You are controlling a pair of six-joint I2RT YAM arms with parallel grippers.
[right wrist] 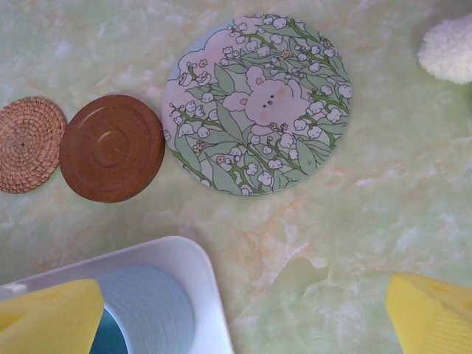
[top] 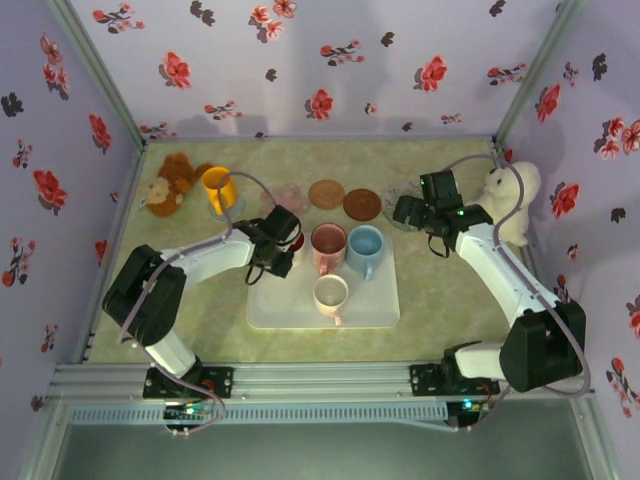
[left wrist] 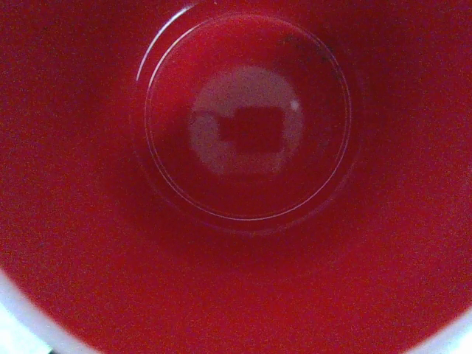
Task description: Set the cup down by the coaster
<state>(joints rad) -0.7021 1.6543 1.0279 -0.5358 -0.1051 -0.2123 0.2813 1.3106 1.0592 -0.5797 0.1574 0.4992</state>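
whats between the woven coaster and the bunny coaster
The brown coaster lies between the woven coaster and the bunny coaster, as the right wrist view shows.

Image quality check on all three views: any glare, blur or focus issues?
Left wrist: the red cup is soft inside, with a pale glare patch on its base. Right wrist: the floral coaster and brown coaster are sharp and evenly lit; the right claw has its yellow pads blurred up close, as is the blue cup. Top external: mildly soft, with faint shadows low on the back wall.
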